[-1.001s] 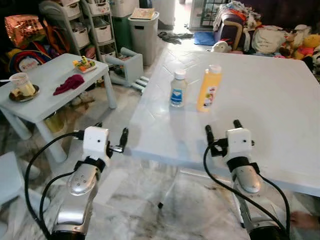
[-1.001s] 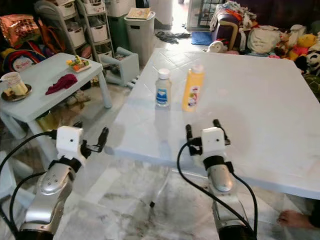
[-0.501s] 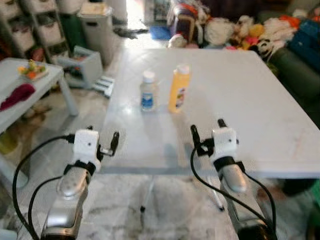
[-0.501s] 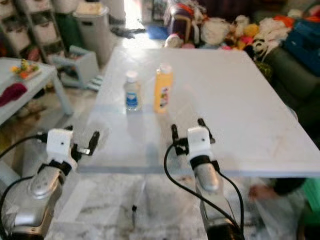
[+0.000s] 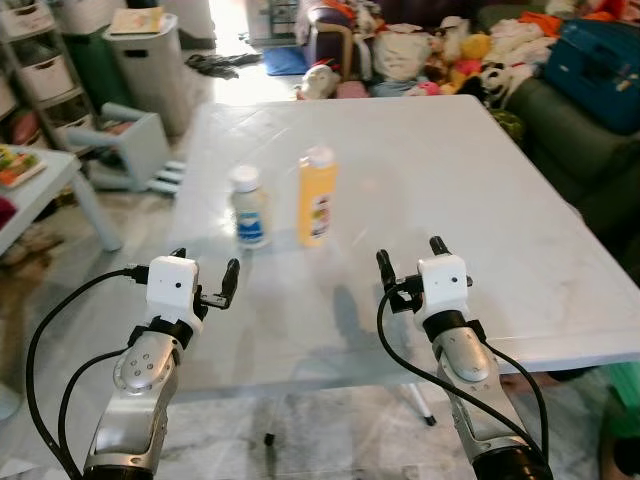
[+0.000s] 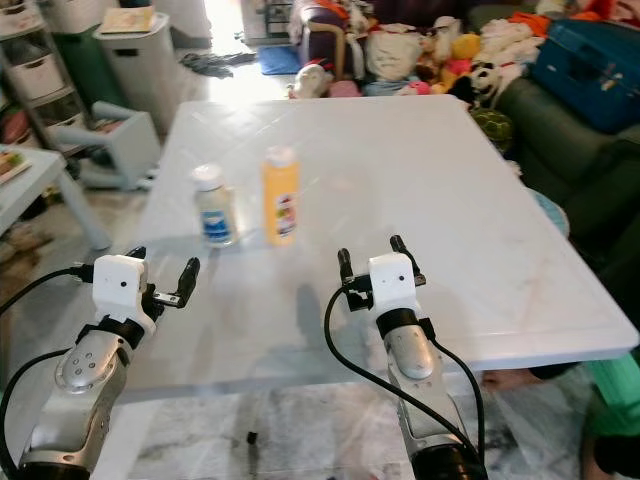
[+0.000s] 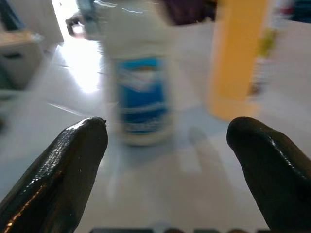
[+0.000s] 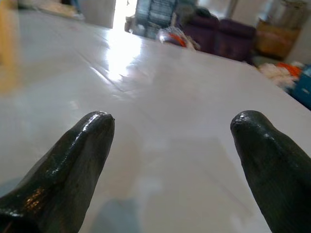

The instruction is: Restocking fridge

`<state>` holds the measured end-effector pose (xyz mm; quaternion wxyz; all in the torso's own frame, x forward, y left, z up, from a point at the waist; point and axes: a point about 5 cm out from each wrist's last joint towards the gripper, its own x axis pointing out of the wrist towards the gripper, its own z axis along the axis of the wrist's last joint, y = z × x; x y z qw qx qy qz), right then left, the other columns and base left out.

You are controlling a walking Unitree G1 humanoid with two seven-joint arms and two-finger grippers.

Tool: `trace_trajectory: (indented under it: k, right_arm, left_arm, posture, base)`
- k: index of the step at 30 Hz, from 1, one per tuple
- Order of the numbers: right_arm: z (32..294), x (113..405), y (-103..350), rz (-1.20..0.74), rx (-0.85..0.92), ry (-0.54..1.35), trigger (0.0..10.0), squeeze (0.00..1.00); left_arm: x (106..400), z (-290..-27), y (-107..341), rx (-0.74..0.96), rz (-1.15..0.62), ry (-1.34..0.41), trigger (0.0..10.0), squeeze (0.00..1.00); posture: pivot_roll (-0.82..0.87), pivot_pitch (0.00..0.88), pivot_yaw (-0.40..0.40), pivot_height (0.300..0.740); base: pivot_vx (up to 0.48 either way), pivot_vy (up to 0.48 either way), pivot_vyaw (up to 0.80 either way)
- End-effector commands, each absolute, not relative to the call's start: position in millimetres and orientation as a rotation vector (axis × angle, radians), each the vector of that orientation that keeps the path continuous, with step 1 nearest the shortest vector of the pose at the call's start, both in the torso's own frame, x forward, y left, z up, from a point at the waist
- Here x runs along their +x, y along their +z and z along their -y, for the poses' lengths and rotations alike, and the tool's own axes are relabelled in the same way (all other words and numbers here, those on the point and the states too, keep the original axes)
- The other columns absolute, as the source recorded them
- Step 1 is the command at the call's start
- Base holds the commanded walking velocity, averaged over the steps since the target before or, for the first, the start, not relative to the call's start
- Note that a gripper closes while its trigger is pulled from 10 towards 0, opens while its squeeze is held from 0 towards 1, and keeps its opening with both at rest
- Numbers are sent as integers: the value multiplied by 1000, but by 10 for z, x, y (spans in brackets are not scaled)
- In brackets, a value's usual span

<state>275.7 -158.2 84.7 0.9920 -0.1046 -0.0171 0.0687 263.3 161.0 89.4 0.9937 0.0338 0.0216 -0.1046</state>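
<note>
Your left tool (image 5: 204, 278) is hovering over the near left part of the white desk (image 5: 480, 190), its two black fingers spread wide and holding nothing. In the left wrist view those fingertips (image 7: 73, 155) are framing a small clear bottle with a blue label (image 7: 141, 92), which is standing upright a little ahead of the tool, with a taller yellow bottle (image 7: 238, 58) standing just beside it. From the head camera you are seeing the small bottle (image 5: 248, 207) and the yellow bottle (image 5: 316, 197) close together but apart, both upright on the desk's left half, nearer to your left tool than to your right.

Your right tool (image 5: 412, 266) is hanging over the near middle of the desk, fingers likewise spread wide and empty, pointing across bare white surface.

Beyond the desk's far edge a heap of soft toys (image 5: 470, 50) is lying, a blue case (image 5: 598, 60) is sitting at the far right, and a grey bin (image 5: 142, 55) is standing at the far left.
</note>
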Motion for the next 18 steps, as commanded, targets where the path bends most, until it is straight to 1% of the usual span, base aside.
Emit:
trace_trajectory:
  k: [1,3,5,7,11,14,15,16,18]
  right_arm:
    - [1525,2798,1010,115,-200,156,10000,0]
    - [1525,2827,1103,156,-210,158,10000,0]
    - [1527,2837,1129,165,-206,156,10000,0]
    - [1517,2897,1229,191,-174,172,10000,0]
    - [1491,2924,1264,203,-174,207,10000,0]
    - [1475,2942,1281,207,-180,234,10000,0]
    - [1462,2947,1284,210,-182,252,10000,0]
    - [1444,2953,1292,216,-182,278,10000,0]
    - [1434,2959,1302,222,-189,292,10000,0]
  left_arm:
    - [2601,-1852,811,58,-130,-113,10000,0]
    - [2586,-1940,828,16,-145,-94,10000,0]
    - [2579,-1960,838,10,-145,-95,10000,0]
    - [2522,-2060,860,8,-142,-76,10000,0]
    - [2486,-2071,862,-23,-150,-60,10000,0]
    - [2465,-2049,892,-16,-143,-60,10000,0]
    - [2466,-2049,904,14,-137,-55,10000,0]
    - [2469,-2046,924,65,-121,-50,10000,0]
    - [2469,-2032,934,82,-113,-49,10000,0]
  posture:
    - [-16,7,5,740]
    - [-17,8,9,740]
    - [-14,10,10,740]
    - [-10,11,11,740]
    - [-3,15,9,740]
    - [3,18,8,740]
    - [8,19,5,740]
    - [9,19,5,740]
    - [12,20,5,740]
  base:
    - [0,0,0]
    - [0,0,0]
    - [0,0,0]
    - [0,0,0]
    - [0,0,0]
    - [0,0,0]
    - [0,0,0]
    - [0,0,556]
    - [0,0,719]
